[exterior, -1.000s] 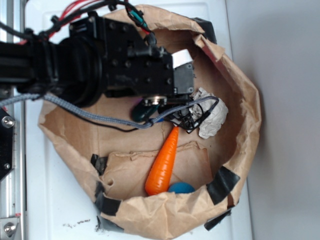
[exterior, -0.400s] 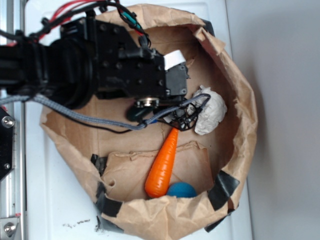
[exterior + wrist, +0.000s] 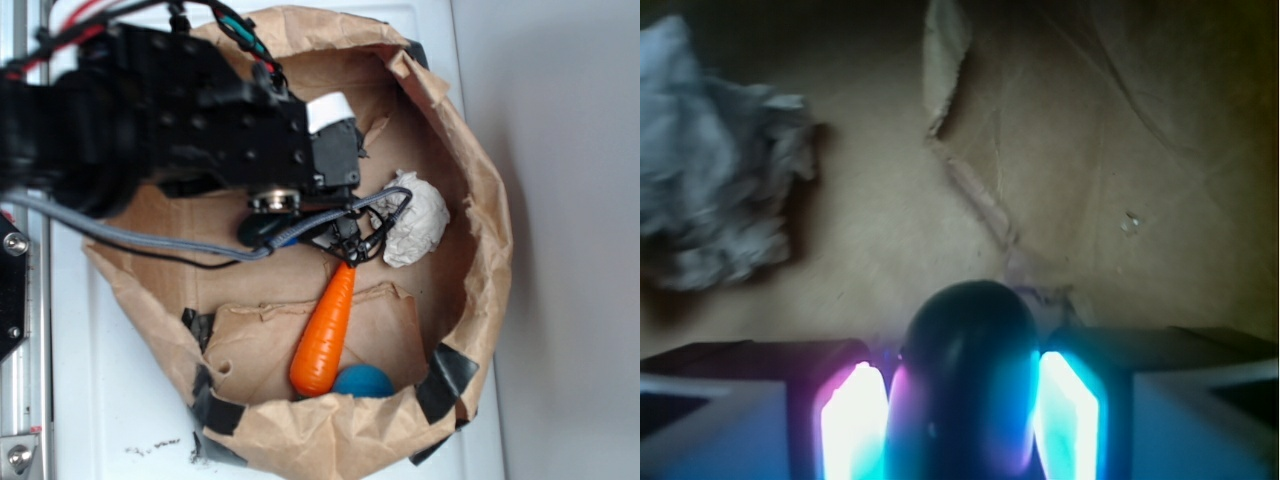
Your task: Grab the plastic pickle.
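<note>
My gripper [image 3: 965,420] is clamping the pickle [image 3: 970,375] between both fingers [image 3: 852,420], pressing on either side, and I'm seeing its dark rounded end sticking out ahead of them in the wrist view. From outside, the arm [image 3: 150,120] is reaching over the paper bag [image 3: 480,200], with a sliver of pickle [image 3: 262,230] showing beneath it. A crumpled paper wad [image 3: 415,220] is lying right of it, the carrot [image 3: 325,335] nearer, touching a blue ball [image 3: 362,381].

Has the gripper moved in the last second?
Yes. In the exterior view the gripper has drifted left and slightly up in the frame, away from the crumpled paper, with the pickle between its fingers.
</note>
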Tool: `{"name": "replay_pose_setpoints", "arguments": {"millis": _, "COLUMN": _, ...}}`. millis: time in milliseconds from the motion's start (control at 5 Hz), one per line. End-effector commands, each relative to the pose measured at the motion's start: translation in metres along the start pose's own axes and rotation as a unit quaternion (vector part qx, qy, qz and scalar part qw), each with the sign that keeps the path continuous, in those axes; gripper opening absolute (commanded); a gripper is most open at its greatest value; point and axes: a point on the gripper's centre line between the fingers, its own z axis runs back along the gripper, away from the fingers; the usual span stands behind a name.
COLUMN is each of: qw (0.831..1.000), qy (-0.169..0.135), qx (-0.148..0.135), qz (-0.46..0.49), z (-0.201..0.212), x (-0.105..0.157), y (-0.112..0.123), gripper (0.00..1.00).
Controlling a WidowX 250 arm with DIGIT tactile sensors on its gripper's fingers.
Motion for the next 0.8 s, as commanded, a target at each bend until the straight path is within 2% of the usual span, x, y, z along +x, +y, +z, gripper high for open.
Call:
{"name": "replay_pose_setpoints", "arguments": {"millis": 0, "qw": 0.998, "qy": 0.009, "qx": -0.069, "qz": 0.001, "z": 0.1, "x": 0.02, "y": 0.002, "gripper": 0.0}}
{"name": "replay_pose_setpoints", "arguments": {"millis": 200, "qw": 0.999, "qy": 0.014, "qx": -0.033, "qz": 0.011, "z": 0.128, "x": 0.02, "y": -0.006, "gripper": 0.0}}
{"name": "replay_pose_setpoints", "arguments": {"millis": 400, "qw": 1.0, "qy": -0.023, "qx": -0.006, "qz": -0.019, "z": 0.145, "x": 0.01, "y": -0.014, "gripper": 0.0}}
{"name": "replay_pose_setpoints", "arguments": {"millis": 600, "qw": 0.997, "qy": -0.063, "qx": 0.022, "qz": -0.029, "z": 0.142, "x": 0.002, "y": -0.016, "gripper": 0.0}}
